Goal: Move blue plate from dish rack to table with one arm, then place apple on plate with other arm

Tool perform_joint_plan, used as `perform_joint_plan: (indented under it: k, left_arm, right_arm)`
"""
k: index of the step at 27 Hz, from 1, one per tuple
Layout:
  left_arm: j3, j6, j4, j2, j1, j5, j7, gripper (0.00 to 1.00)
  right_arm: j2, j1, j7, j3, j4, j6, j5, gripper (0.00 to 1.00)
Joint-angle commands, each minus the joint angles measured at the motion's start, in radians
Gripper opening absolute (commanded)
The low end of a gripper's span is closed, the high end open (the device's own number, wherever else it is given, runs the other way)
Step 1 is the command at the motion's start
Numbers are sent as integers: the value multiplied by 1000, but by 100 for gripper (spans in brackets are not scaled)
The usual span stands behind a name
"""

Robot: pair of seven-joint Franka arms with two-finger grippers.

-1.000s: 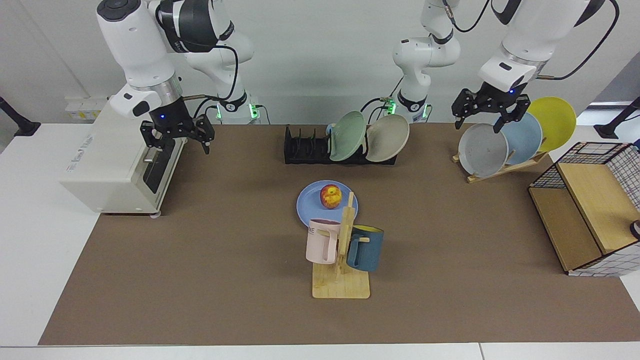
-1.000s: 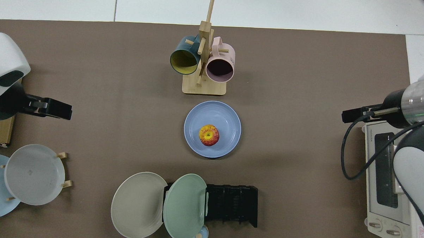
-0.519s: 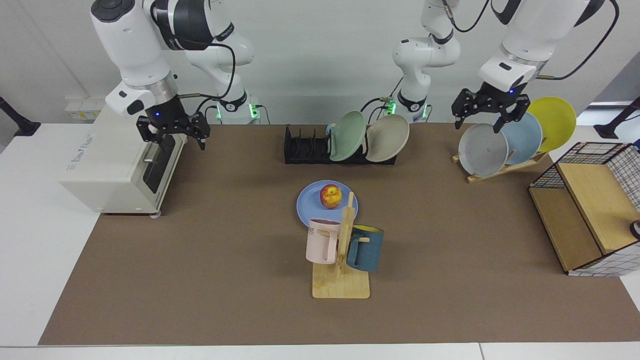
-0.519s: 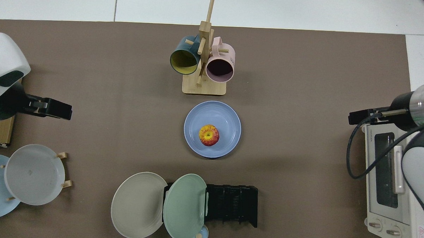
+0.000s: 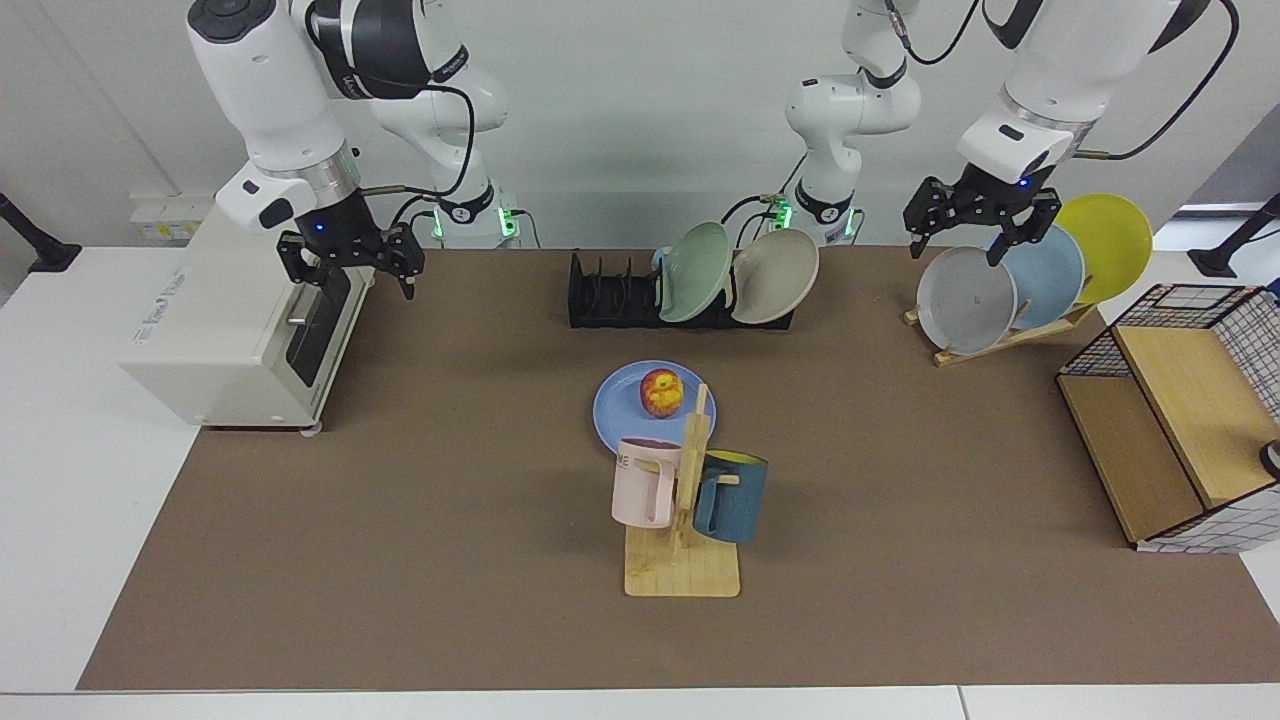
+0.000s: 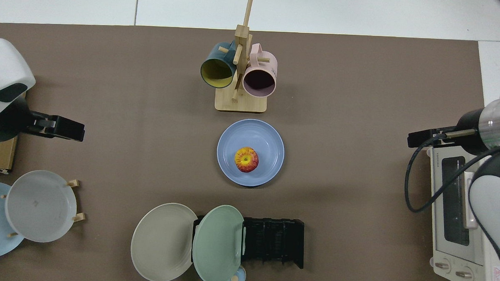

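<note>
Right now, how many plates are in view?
6: round periwinkle-blue plate flat mid-table; green plate and beige plate in the black slotted rack; grey, sky-blue, yellow on the wooden stand.

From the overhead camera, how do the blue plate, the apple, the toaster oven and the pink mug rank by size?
1. Toaster oven, though cut off by the frame
2. Blue plate
3. Pink mug, hanging nearer the camera, so it may look larger
4. Apple

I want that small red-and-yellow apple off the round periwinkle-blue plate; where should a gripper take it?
Grip the small red-and-yellow apple across its rounded sides, descending from straight above: it sits stem-hollow up mid round periwinkle-blue plate, and the wooden mug tree probably hampers a low approach from that side.
</note>
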Motion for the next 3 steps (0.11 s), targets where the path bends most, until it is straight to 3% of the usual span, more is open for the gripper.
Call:
perform_joint_plan:
  k: [1, 3]
  left_arm:
    - [18, 1, 12, -3, -15, -11, 1, 100]
    - [18, 1, 11, -3, -15, -11, 1, 100]
  right_arm:
    - [-19, -18, 14, 7, -10, -24, 2, 100]
    - [-20, -21, 12, 7, -12, -33, 2, 100]
